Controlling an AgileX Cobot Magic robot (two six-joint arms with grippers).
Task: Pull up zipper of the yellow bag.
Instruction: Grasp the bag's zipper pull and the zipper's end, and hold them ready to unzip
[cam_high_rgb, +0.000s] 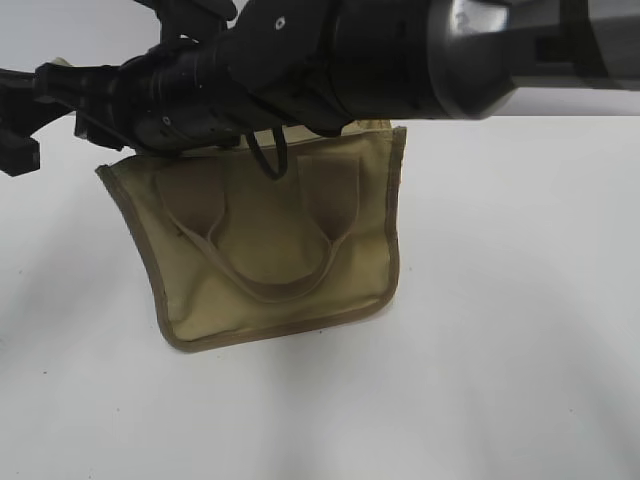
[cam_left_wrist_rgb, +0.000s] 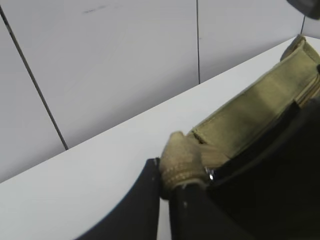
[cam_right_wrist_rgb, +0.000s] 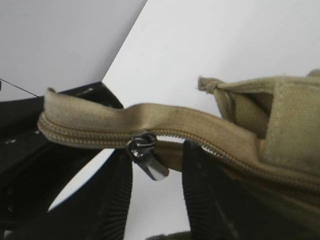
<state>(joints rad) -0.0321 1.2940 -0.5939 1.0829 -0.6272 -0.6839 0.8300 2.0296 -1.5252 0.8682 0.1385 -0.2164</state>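
Note:
The yellow bag (cam_high_rgb: 280, 250) stands on the white table with its loop handle (cam_high_rgb: 270, 285) facing me. Its top is hidden behind the arms in the exterior view. My left gripper (cam_left_wrist_rgb: 167, 180) is shut on a khaki fabric tab (cam_left_wrist_rgb: 180, 157) at the end of the bag's top. In the right wrist view the zipper (cam_right_wrist_rgb: 85, 137) runs across, with its silver pull tab (cam_right_wrist_rgb: 152, 167) hanging down. My right gripper (cam_right_wrist_rgb: 157, 152) is open, with one finger on each side of the pull tab and not touching it. The teeth look joined left of the slider and parted to its right.
The white table (cam_high_rgb: 520, 350) surrounds the bag. A grey panelled wall (cam_left_wrist_rgb: 125, 65) stands behind the table's far edge. The right arm's large dark and silver body (cam_high_rgb: 420, 60) crosses the top of the exterior view above the bag.

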